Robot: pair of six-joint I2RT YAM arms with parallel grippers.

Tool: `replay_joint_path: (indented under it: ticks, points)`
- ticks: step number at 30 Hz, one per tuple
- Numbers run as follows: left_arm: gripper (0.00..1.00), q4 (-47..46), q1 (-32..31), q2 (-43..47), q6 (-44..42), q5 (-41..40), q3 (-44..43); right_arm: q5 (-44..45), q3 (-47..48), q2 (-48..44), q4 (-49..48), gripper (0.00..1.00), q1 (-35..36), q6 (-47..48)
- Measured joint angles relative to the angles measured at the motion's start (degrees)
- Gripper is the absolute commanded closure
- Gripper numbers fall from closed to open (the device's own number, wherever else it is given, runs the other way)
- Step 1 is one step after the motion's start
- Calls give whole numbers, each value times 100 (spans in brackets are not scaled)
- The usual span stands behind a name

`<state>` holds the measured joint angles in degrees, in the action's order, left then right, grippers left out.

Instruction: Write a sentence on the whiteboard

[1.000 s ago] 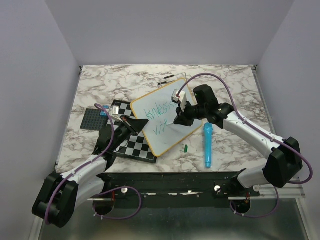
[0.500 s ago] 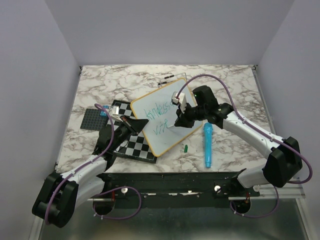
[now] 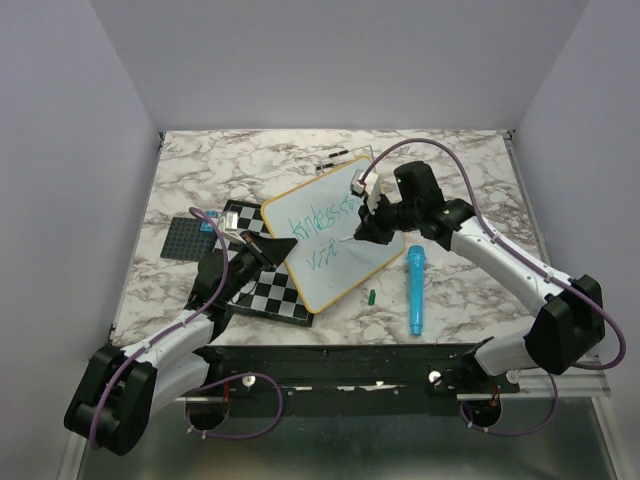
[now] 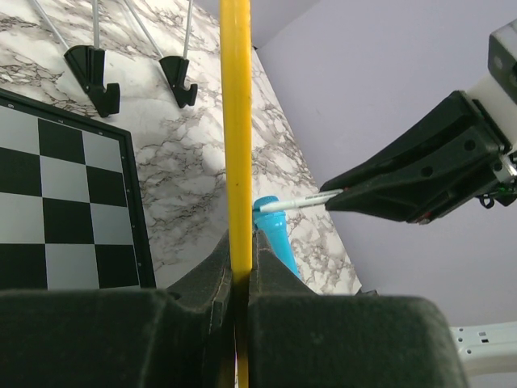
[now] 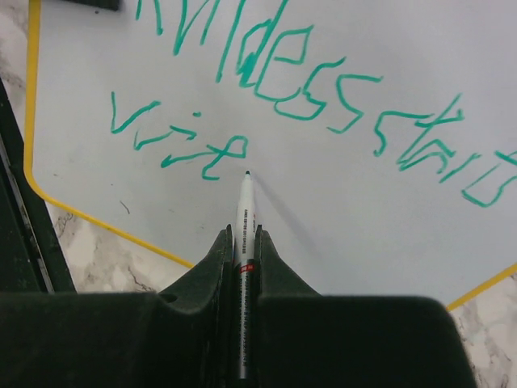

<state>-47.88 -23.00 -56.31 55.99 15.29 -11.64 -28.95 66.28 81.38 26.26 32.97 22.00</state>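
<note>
The whiteboard (image 3: 330, 280) with a yellow-orange frame stands tilted at mid table. The sentence (image 3: 325, 222) is green handwriting: a top line reading about "kindess sta…" (image 5: 307, 97) and a short second line "vit" (image 5: 182, 145). My left gripper (image 3: 272, 248) is shut on the board's yellow left edge (image 4: 236, 121). My right gripper (image 3: 368, 228) is shut on a thin white marker (image 5: 245, 210). The marker's tip sits at the board surface (image 5: 363, 218) just right of the second line's last stroke. The marker also shows in the left wrist view (image 4: 295, 200).
A black-and-white checkered board (image 3: 265, 290) lies under the whiteboard's left side. A dark grey plate (image 3: 185, 238) lies further left. A blue cylinder (image 3: 414, 290) and a small green cap (image 3: 370, 296) lie right of the whiteboard. A wire stand (image 3: 340, 157) is behind it.
My right gripper has moved right and toward the back with the marker, carrying the tip rightward past the second line's letters. The left gripper and the board have not moved.
</note>
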Motion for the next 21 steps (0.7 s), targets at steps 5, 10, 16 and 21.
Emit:
replay_joint_path:
  ticks: [5, 10, 16, 21]
  points:
    - [100, 0, 0, 0, -2, 0, 0, -2, 201, 0, -90, 100, -195, -61]
    - [100, -2, 0, 0, 0, 2, 0, -44, 214, 42, -210, 99, -232, -144]
    - [100, -2, 0, 0, 0, 4, 0, -142, 278, 302, -275, 100, -232, -251]
    - [100, -2, 0, -2, 2, 2, 0, -203, 278, 337, -310, 99, -234, -332]
